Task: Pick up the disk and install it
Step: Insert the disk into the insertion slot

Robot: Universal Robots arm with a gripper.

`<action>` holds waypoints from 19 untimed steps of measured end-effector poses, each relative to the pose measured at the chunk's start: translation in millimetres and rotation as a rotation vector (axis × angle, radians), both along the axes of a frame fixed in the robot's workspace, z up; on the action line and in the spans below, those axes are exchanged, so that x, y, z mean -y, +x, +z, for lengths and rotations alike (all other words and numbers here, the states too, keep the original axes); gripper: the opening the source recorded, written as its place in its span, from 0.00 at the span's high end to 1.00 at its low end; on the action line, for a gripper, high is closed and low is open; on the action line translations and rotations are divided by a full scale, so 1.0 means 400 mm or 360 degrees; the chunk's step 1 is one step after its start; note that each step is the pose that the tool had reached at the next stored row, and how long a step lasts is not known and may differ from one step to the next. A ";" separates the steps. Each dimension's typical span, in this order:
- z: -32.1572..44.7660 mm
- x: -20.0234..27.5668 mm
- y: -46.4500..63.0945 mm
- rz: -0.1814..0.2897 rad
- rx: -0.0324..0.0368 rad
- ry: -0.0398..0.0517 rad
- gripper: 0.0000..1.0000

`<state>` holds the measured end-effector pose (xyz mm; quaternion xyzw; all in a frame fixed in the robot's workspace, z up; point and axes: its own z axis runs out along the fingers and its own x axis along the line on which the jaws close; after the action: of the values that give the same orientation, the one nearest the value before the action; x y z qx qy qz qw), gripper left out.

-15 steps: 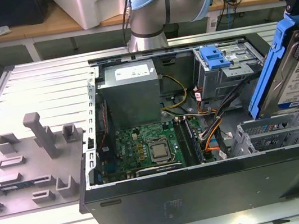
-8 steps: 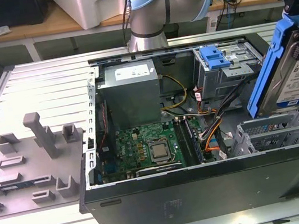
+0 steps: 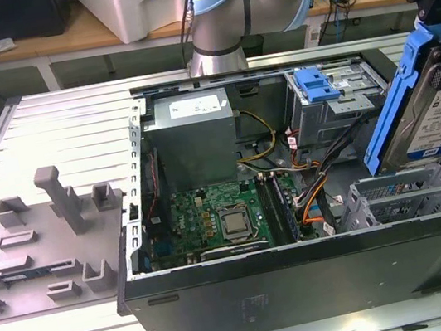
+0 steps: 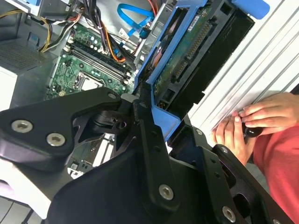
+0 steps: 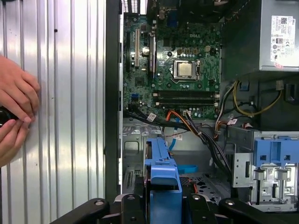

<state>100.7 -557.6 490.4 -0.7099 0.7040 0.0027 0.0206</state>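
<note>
My claw (image 4: 161, 116) is clamped on the disk (image 3: 437, 127), its black fingers (image 4: 142, 109) pressed against the blue plastic frame round the disk's edges. In the first wrist view the disk (image 5: 163, 179) stands edge-on between my fingers.

Take the open computer case (image 3: 306, 282) in the exterior view as a clock face. The disk hangs in the air at three o'clock, at the exterior view's right, label facing the camera. It is tilted, with its upper end leaning toward one o'clock. Below it, at about four o'clock, sits a grey metal bay (image 3: 401, 195). I cannot tell whether the disk's lower end touches it.

The drive cage (image 3: 328, 102) with its blue latch is at one o'clock, just beside the disk's blue frame. The grey power box (image 3: 195, 136) fills eleven o'clock. The green circuit board (image 3: 221, 220) lies on the case floor toward seven o'clock, with orange and black cables (image 3: 314, 197) between it and the bay.

Out past nine o'clock, on the slatted metal table (image 3: 45, 118), stand some grey blocks (image 3: 58, 199), close beside the case. In both wrist views a person's hands (image 5: 16, 102) rest on the table beside the case.
</note>
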 end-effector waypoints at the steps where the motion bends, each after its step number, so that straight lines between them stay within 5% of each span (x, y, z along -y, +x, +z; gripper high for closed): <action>1: -0.001 0.000 0.001 -0.0002 0.0000 0.0001 0.64; 13: -0.012 -0.002 0.004 -0.0031 0.0000 0.0003 0.64; 19: -0.021 -0.013 0.004 -0.0031 0.0000 0.0003 0.64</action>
<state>102.5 -552.4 482.2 -0.7029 0.7109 0.0031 0.0213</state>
